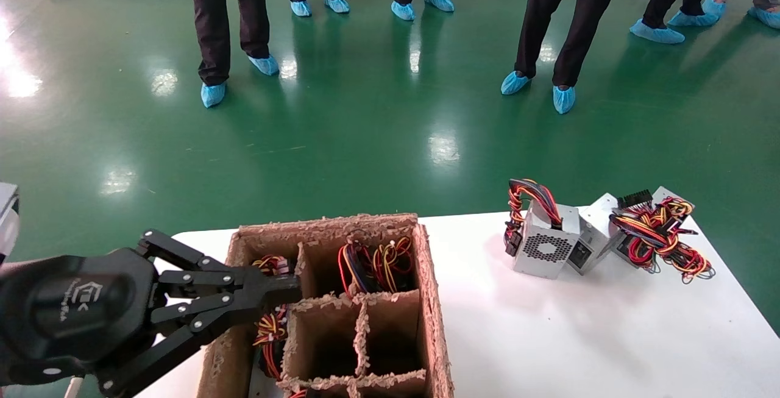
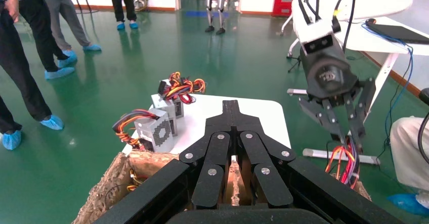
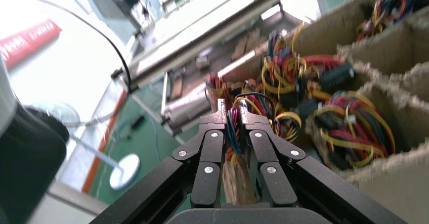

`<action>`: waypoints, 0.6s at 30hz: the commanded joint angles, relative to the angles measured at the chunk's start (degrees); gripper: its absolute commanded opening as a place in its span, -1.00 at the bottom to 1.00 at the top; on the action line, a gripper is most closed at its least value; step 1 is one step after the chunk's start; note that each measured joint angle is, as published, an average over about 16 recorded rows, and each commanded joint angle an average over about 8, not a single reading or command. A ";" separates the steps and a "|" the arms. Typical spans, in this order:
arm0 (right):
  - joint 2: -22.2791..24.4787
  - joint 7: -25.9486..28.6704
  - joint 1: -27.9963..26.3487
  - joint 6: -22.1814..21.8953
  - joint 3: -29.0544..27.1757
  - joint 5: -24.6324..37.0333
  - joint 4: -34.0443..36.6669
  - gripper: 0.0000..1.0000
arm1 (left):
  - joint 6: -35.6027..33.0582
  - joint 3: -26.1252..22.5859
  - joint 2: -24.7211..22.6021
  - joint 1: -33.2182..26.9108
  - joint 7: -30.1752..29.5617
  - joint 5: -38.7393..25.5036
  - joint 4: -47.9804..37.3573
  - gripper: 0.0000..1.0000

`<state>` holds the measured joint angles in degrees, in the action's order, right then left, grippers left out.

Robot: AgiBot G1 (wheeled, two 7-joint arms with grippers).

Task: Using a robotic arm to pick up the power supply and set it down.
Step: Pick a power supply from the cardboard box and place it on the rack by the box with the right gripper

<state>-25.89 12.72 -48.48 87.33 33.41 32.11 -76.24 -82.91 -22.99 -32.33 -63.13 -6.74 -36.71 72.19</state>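
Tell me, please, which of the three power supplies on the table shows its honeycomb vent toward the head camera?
The left power supply, nearer the cardboard crate. Its honeycomb vent faces the camera; the middle one, leaning against it, shows plain panels and the right one's wire bundle sprawls rightward.

We see silver-grey power supplies [image 1: 544, 241] with a dark honeycomb pattern of holes on one face, trailing wires [image 1: 661, 233] in red, yellow, orange and black, all on a white table [image 1: 579, 337]. Our left gripper [image 1: 286, 285] is black, its rounded housing marked with a white logo, and it sits over a rough brown cardboard box [image 1: 434, 300]. Beyond lies a glossy green floor [image 1: 365, 130], where dark trousers meet light blue shoe covers [image 1: 563, 98].
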 commanded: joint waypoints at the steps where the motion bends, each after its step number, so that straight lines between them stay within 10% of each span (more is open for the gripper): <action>1: -0.04 0.41 0.29 0.02 -0.20 -1.68 0.13 -1.00 | 0.00 0.00 0.00 0.00 0.00 0.00 0.00 -1.00; 18: -1.35 2.97 3.47 0.96 -2.25 -16.89 2.08 -1.00 | 0.00 0.00 0.00 0.00 0.00 0.00 0.00 -1.00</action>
<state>-27.20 15.75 -45.25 88.16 31.14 15.43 -74.32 -82.91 -23.00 -32.33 -63.13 -6.74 -36.71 72.19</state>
